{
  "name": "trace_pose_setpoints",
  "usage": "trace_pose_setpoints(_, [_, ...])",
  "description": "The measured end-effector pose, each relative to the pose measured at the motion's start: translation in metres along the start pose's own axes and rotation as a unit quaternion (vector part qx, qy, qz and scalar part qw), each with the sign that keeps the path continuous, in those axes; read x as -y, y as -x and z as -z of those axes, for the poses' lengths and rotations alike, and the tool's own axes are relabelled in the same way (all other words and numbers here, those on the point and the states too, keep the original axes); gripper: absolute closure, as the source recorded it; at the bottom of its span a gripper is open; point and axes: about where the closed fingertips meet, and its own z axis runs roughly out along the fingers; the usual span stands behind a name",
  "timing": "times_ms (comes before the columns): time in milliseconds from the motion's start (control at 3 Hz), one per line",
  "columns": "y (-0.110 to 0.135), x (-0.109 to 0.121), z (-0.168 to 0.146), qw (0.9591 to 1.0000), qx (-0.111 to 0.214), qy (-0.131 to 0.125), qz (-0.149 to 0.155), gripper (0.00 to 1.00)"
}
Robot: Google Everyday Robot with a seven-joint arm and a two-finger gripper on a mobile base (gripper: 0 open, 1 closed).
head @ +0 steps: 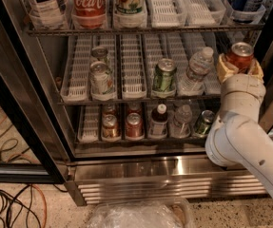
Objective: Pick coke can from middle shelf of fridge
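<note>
The fridge (164,172) stands open in front of me. At the right end of the middle shelf (131,99), with its white lane trays, my gripper (239,66) is shut on the coke can (240,53). The can is red with a silver top and is held upright between the yellowish finger pads (224,68). It sits at the front edge of the shelf, near the fridge's right frame. My white arm (243,137) rises to it from the lower right and hides part of the shelf's right end.
On the middle shelf are a green can (163,76), a water bottle (196,70) and two silver cans (101,77). A big Coca-Cola bottle (87,1) stands on the rack above. Small cans and bottles fill the bottom shelf. Cables (7,201) and a plastic bag (141,215) lie on the floor.
</note>
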Motion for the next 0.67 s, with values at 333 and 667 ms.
trace_pose_setpoints(333, [-0.004,0.006,0.006,0.9998,-0.008,0.019,0.006,1.00])
trace_pose_setpoints(667, [-0.009,0.007,0.020,0.9995,-0.015,0.028,0.004,1.00])
